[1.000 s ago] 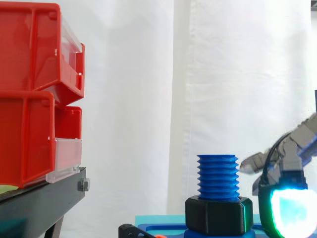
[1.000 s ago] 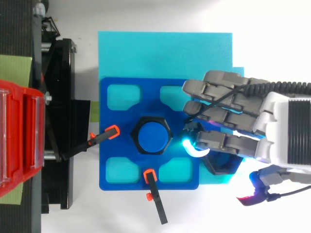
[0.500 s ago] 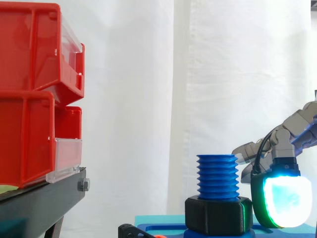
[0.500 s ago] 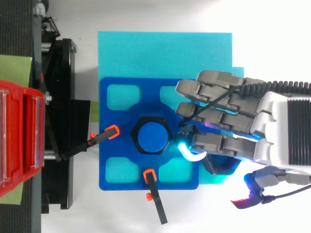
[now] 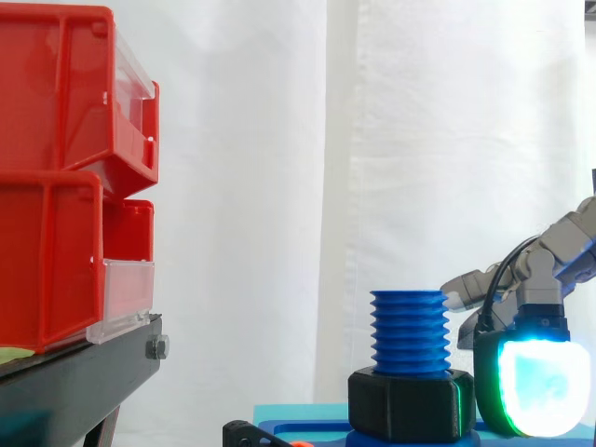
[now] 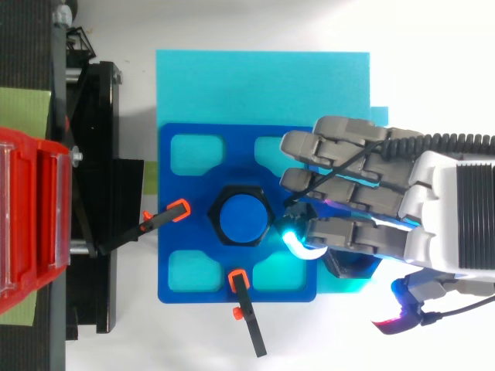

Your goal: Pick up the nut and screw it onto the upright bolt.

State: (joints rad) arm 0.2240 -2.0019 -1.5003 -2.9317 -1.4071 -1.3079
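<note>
Shifted slightly back from the bolt (image 5: 409, 331) since half a second ago, the hand (image 6: 363, 166) is held open, fingers relaxed, nothing gripped. Its glowing pad (image 5: 538, 386) is seen just beside the black nut (image 5: 407, 403); contact cannot be told. Nut is seated at the bolt's foot on the blue plate (image 6: 186, 232), laid on a cyan sheet (image 6: 255, 85). Red bins (image 5: 56, 168) are stacked well apart, before the white curtain (image 5: 279, 186).
</note>
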